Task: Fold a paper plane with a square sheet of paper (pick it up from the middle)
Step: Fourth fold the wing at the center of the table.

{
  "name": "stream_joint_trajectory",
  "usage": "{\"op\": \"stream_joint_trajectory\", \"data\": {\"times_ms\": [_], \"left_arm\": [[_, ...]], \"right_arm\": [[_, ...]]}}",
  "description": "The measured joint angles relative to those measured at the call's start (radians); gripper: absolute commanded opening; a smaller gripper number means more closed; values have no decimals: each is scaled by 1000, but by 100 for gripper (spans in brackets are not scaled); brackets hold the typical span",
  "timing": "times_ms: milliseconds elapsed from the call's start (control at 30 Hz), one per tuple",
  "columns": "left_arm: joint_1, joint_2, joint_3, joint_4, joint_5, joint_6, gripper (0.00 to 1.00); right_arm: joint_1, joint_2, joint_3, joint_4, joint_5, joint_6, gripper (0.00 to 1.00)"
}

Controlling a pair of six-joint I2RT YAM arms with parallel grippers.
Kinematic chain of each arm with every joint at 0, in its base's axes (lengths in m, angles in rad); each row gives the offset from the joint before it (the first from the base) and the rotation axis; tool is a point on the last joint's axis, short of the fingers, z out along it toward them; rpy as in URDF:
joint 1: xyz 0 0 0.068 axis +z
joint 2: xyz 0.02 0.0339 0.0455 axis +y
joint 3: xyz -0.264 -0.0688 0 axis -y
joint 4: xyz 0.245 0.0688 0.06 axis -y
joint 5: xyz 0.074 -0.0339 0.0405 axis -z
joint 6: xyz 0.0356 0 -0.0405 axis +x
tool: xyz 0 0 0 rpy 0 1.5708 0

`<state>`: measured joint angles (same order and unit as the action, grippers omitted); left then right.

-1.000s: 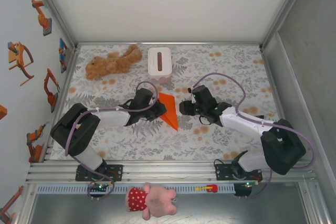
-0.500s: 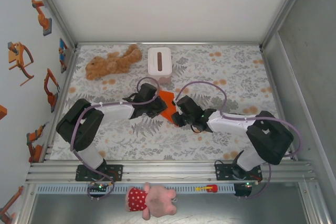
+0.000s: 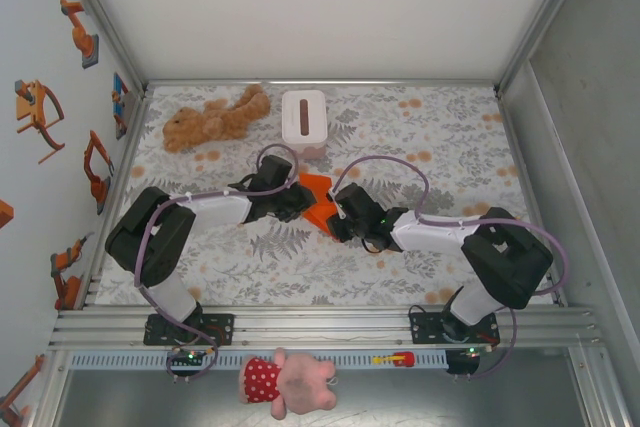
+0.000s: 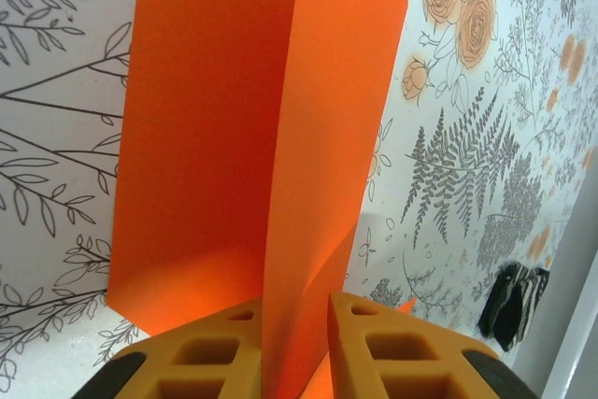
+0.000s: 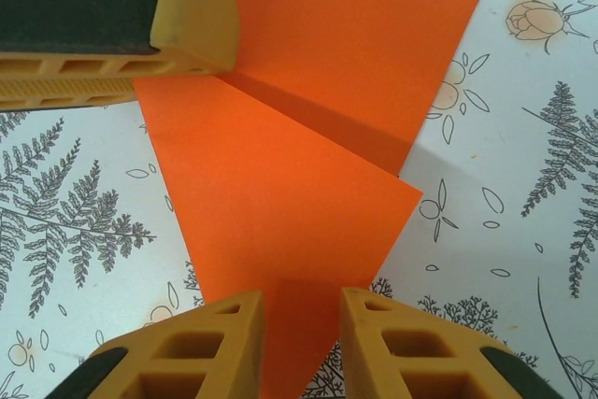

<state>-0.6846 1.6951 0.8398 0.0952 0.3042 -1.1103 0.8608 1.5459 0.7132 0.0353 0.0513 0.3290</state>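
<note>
Left wrist: folded orange paper (image 4: pixel 215 137) upright between left gripper (image 4: pixel 294 348) fingers

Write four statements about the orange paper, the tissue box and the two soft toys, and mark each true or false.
1. The creased bright orange sheet of paper lies between the left claw and the right claw. True.
2. The white tissue box rests on the paper. False: it stands apart, farther back on the floral table.
3. The brown teddy bear lies left of the tissue box. True.
4. The pink plush toy lies on the table. False: it lies off it, nearer than the arm bases.
</note>
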Motion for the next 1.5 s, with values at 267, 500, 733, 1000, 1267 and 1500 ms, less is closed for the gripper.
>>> {"op": "stream_joint_trajectory", "data": {"times_ms": [267, 500, 733, 1000, 1267, 1500], "left_arm": [[5, 0, 6, -11, 24, 23, 9], [5, 0, 35, -26, 26, -21, 9], [5, 3, 45, -31, 26, -57, 10], [5, 4, 49, -47, 27, -66, 10], [5, 5, 51, -55, 30, -69, 11], [5, 6, 61, -58, 31, -73, 13]], "right_arm": [[6, -42, -3, -5, 60, 19, 33], [106, -56, -1, -19, 148, 58, 36], [138, 29, 21, -24, 183, 94, 36], [138, 65, 69, -31, 224, 97, 35], [138, 96, 83, -31, 239, 97, 34], [138, 116, 83, -31, 240, 96, 32]]}}
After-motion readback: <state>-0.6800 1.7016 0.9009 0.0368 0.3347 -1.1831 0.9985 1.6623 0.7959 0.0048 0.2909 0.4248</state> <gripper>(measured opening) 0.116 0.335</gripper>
